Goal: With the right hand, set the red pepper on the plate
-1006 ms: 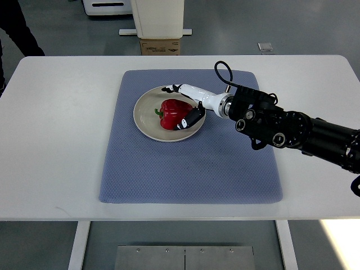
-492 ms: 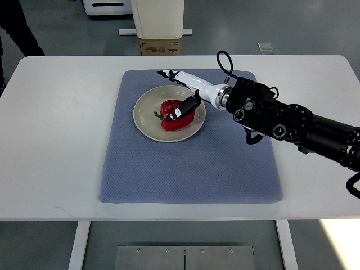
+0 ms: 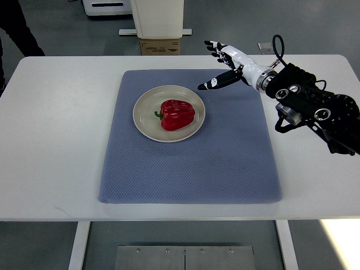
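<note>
A red pepper (image 3: 178, 114) with a green stem lies on its side in the middle of the cream plate (image 3: 143, 119). The plate rests on the upper left part of a blue-grey mat (image 3: 191, 163). My right hand (image 3: 221, 64) hovers over the mat's far right corner, up and to the right of the plate, well apart from the pepper. Its white fingers are spread and hold nothing. The dark right arm (image 3: 315, 109) runs in from the right edge. No left arm shows.
The mat lies on a white table (image 3: 56, 140). Beyond the table's far edge stand a white cabinet with a cardboard box (image 3: 160, 46) at its foot. A person's dark clothing (image 3: 17, 25) shows at the top left corner.
My right hand has let go of the pepper and pulled back up and to the right, off the plate. The pepper stays on the plate.
</note>
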You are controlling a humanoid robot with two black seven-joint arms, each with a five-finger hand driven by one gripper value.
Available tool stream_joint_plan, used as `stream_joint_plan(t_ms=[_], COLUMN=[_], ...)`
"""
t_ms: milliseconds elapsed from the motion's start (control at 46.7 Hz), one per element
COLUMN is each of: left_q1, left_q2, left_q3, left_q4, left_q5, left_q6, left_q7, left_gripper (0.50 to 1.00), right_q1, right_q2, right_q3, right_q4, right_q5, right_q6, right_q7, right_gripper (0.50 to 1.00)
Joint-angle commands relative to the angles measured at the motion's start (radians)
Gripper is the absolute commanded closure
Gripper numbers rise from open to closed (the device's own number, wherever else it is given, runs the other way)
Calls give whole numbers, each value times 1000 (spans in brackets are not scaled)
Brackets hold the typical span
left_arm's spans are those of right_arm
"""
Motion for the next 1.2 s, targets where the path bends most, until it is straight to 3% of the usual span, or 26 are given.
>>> stream_joint_plan(t_ms=[0, 663, 1177], left_q1=[0, 0, 0], left_q2=[0, 0, 0], left_q3=[0, 0, 0], left_q4=[0, 0, 0], left_q5=[-2, 0, 0], left_q6=[0, 0, 0], left_q7=[0, 0, 0], left_gripper=[500, 500, 500], right_q1=[-18, -219, -279], right_q2=[-16, -57, -56], right_q3=[18, 367, 412], right_q4=[-1, -4, -3], right_q5=[30, 116, 272], right_q6=[-3, -3, -5], right_q7=[0, -8, -5], right_gripper=[502, 502, 500])
